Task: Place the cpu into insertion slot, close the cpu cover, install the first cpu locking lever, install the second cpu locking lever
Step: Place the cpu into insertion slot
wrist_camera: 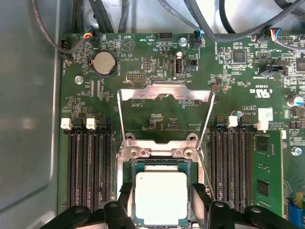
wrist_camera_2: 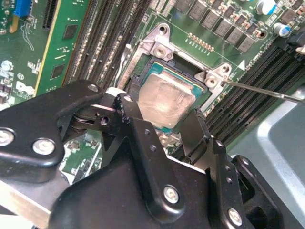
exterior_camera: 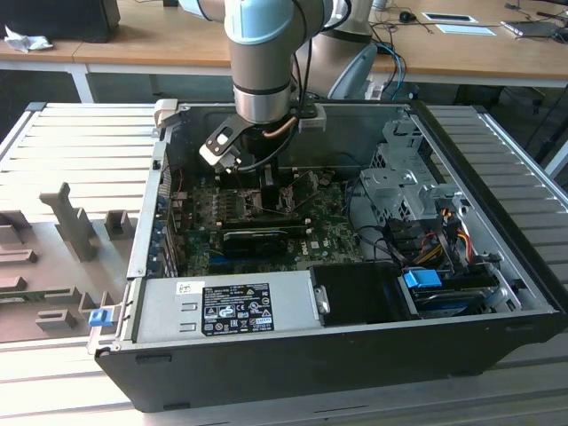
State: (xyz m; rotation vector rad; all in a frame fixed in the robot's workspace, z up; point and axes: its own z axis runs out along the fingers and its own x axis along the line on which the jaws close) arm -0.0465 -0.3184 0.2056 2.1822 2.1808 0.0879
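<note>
Cpu (wrist_camera: 161, 198) is seen lying flat and square in the slot (wrist_camera: 162, 163), silver lid up, with the gripper (wrist_camera_2: 159, 112) set astride it. Whether the chip is clamped or free cannot be told. In the exterior view the gripper is found inside the open case (exterior_camera: 311, 373), at the upper middle of the frame.

The chip is judged light, thin and rigid. Its smooth metal lid offers little friction, so it is best held level by two opposite edges of its green carrier, with little force. Fragility is to be assumed: the contacts under it and in the slot could be bent by a tilted or sliding seat. Pressure on the lid is to be avoided.

The cover (wrist_camera: 164, 93) is swung fully back on its hinge, just beyond the slot, and is not in the chip's way. A thin lever (wrist_camera_2: 267, 90) is stretched out from one corner of the slot's metal frame, near the gripper's side. Rows of black memory slots (wrist_camera: 88, 167) flank the slot closely on both sides, so little room is left there. A green card (wrist_camera: 267, 171) is seated in the rows nearer the exterior camera. Cables (wrist_camera: 209, 19) are draped past the board's far edge, well apart from the chip. A drive cage (exterior_camera: 404, 182) is seen at the exterior view's right, also well apart.
</note>
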